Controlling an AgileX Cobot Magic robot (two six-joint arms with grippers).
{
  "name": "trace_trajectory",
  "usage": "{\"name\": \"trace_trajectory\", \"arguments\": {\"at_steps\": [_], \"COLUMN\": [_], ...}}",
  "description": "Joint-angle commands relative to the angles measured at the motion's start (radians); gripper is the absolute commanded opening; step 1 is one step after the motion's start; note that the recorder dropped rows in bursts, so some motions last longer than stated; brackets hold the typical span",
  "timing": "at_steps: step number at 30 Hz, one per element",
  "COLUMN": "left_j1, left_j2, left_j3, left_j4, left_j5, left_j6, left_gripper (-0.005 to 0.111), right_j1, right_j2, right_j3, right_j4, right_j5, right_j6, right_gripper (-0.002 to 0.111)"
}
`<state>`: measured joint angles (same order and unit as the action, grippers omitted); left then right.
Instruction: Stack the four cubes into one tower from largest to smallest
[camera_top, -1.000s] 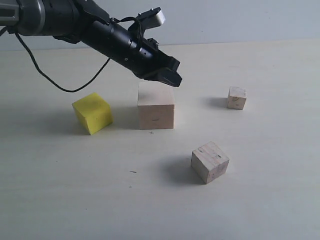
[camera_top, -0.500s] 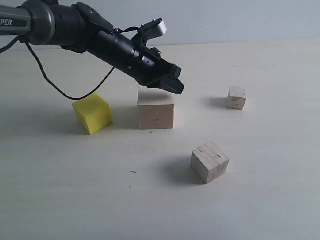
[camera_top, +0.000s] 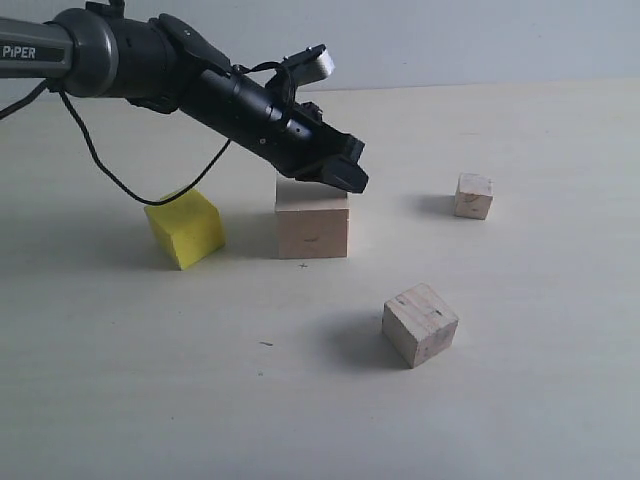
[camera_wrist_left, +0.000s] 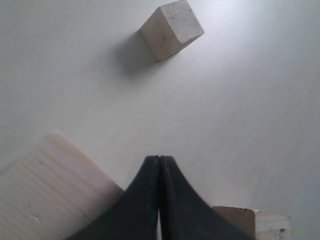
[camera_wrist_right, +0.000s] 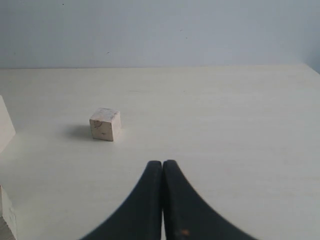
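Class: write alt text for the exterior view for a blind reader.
A black arm reaches from the upper left, its shut left gripper at the top of the largest pale wood cube. A yellow cube sits left of it, a knotty wood cube nearer the camera, the tiniest cube to the right, all apart on a pale table.

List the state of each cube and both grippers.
largest cube: on table, nothing stacked on it
yellow cube: on table, unstacked
medium cube: on table, unstacked
smallest cube: on table, unstacked
left gripper: shut, empty, over largest cube's top
right gripper: shut, empty
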<state>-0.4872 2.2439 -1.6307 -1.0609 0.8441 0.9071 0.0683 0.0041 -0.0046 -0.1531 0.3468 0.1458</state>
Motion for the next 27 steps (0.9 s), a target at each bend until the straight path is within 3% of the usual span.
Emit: {"name": "trace_trajectory", "arguments": {"at_steps": [1, 10, 27], "left_j1": [-0.002, -0.002, -0.002], "left_j2": [0.001, 0.001, 0.001], "left_j3": [-0.004, -0.004, -0.004], "left_j4": [-0.014, 0.083, 0.09], "left_j5": [-0.008, -0.031, -0.062], "left_j6": [0.008, -0.052, -0.078], "left_gripper": [0.0, 0.0, 0.0], "right_j1": [0.002, 0.002, 0.002], "right_j2": [-0.004, -0.004, -0.004], "right_j3": [0.005, 0.005, 0.005], "right_j4": [-0.004, -0.004, -0.004], "right_j5": [-0.012, -0.012, -0.012], "right_j6": [-0.006, -0.004, -0.007], "right_gripper": [0.0, 0.0, 0.0]}}
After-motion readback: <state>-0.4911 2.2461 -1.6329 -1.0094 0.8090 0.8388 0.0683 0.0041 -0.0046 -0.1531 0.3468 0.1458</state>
